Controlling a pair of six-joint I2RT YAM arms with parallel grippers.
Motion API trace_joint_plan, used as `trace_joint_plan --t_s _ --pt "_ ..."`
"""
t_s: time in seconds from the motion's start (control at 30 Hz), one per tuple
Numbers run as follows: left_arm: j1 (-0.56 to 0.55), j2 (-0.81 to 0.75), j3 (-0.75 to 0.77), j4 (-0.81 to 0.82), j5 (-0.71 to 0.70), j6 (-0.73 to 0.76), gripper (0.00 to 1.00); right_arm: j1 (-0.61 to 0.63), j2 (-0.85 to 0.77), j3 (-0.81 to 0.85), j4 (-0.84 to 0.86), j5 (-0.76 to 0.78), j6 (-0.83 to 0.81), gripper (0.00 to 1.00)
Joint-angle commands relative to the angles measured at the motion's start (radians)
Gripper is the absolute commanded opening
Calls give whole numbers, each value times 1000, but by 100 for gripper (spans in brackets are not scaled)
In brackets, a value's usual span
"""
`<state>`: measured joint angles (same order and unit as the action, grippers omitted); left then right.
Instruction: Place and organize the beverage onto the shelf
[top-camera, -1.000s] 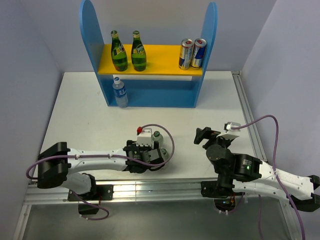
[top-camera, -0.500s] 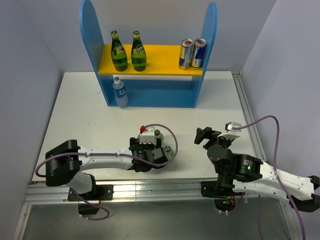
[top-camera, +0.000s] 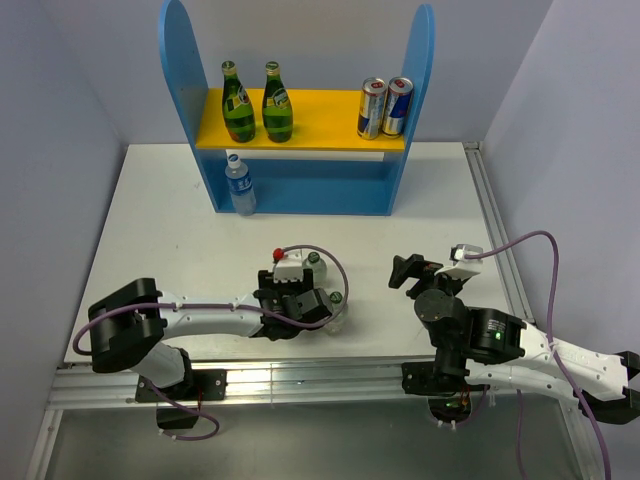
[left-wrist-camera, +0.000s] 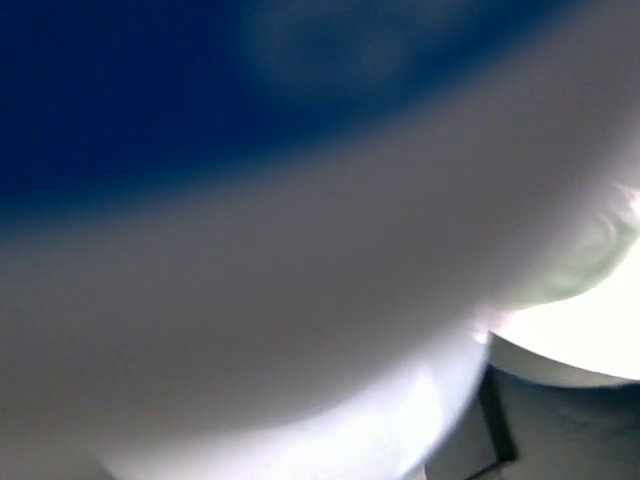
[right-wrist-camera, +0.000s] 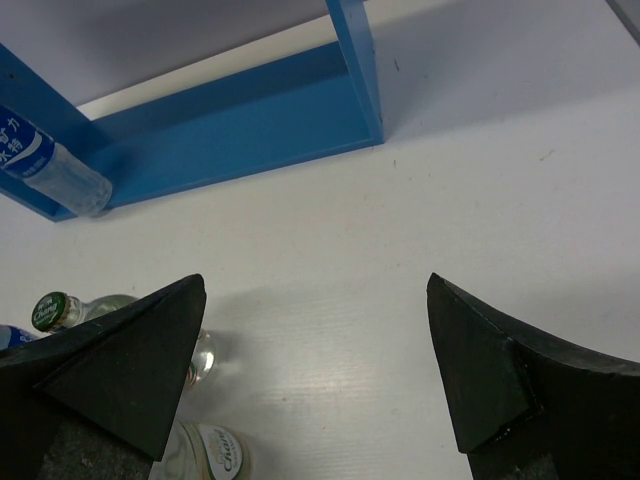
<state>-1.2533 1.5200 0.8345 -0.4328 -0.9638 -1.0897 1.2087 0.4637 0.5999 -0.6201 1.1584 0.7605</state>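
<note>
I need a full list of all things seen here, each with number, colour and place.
table: one, white
shelf: one, blue with yellow upper board, at the back
green bottles: two, green, upper board, left
cans: two, silver-blue-red, upper board, right
water bottle: one, clear, blue label, lower tier, left end
small bottles: at least two, clear, green caps, table, near edge
left hand: one, black, over small bottles
right hand: one, black, open, empty

On the shelf (top-camera: 300, 190), a gap is left mid-board between the green bottles (top-camera: 239, 108) and the cans (top-camera: 385, 108). The lower tier is blocked only at its left end, by a water bottle (top-camera: 239, 186). The near tabletop (top-camera: 170, 240) is clear but for a few small bottles (top-camera: 316, 267).
</note>
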Motion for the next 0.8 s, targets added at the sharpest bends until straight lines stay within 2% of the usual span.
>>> trace_joint_plan --t_s 0.0,0.03,0.07,0.13,0.23,0.27,0.43,0.5,0.53,0.73,0.77 --pt "14 -29 -28 42 -27 -7 73 5 1 -6 25 17 2 98" --pt "15 -37 -31 42 -29 -12 70 5 3 -5 26 17 2 98" --pt "17 -40 -34 33 -32 -18 63 3 6 -5 26 17 0 98" --pt "18 -46 -35 29 -36 -22 56 3 9 -6 31 17 -1 98" --pt "18 -46 -40 19 -50 -36 23 3 12 -5 30 18 -1 98" --pt "18 -43 -41 14 -55 -44 1 5 10 -3 26 18 0 98" --pt "26 -70 -54 14 -99 -44 0 3 10 -5 28 18 -1 98" --pt "48 -92 -61 45 -119 -4 0 3 10 -5 28 18 0 98" --pt "60 -122 -66 75 -118 61 0 5 10 -3 26 18 2 98" --pt "294 -270 -147 396 -9 354 0 3 1 -6 26 17 0 98" --pt "325 -282 -156 490 17 387 0 3 1 -8 29 15 -3 98"
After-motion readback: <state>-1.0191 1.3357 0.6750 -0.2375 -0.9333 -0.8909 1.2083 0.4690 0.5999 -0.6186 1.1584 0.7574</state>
